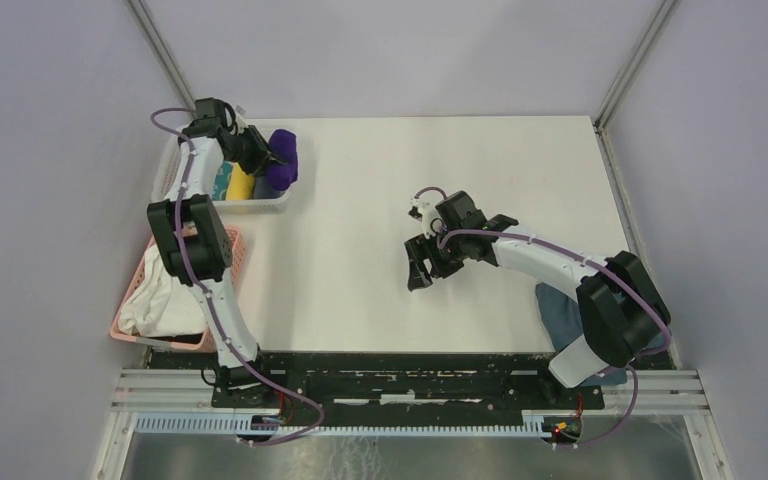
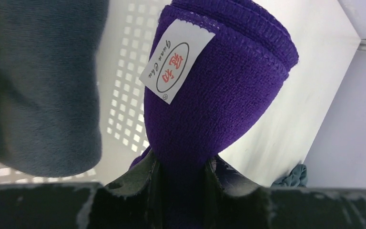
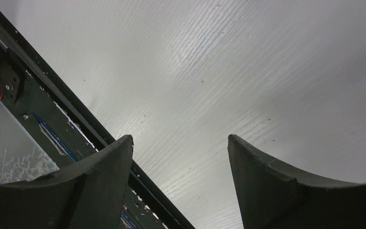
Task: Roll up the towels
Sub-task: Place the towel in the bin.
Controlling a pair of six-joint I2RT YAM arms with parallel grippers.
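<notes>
Gripping the rolled deep purple cloth towel [image 2: 214, 90] by one end at the right wall of the white perforated basket [image 2: 124, 90], far left, our left gripper [image 2: 181, 179] risks it unrolling or tipping outside, we judge; our right gripper [image 3: 180, 152] hangs open, empty.

A white perforated basket [image 1: 260, 205] sat at the upper left of the white tabletop [image 1: 440, 170], with a yellow roll [image 1: 243, 185] inside. Below it, a pink basket [image 1: 241, 252] held a white cloth bundle [image 1: 155, 295].
</notes>
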